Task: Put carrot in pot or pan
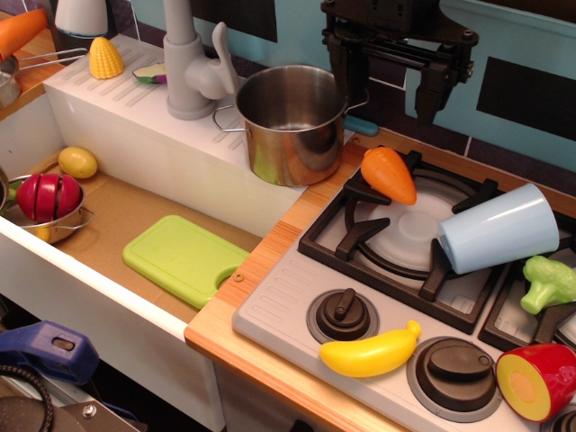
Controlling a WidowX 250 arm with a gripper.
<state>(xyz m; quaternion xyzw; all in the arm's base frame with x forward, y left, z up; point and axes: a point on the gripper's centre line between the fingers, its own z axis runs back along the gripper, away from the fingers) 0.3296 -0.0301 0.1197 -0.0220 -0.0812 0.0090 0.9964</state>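
The carrot (389, 175), stubby and orange, lies on the black burner grate (360, 236) at the stove's back left. The shiny steel pot (291, 123) stands upright and empty on the counter edge just left of the carrot. My gripper (390, 88) hangs above and behind the carrot, right of the pot. Its two black fingers are spread wide apart and hold nothing.
A pale blue cup (500, 229) lies on its side on the burner. A green broccoli (551, 283), a yellow banana (371, 353) and a red fruit half (536, 382) lie on the stove front. A grey faucet (192, 63) stands left of the pot. A green cutting board (184, 257) lies in the sink.
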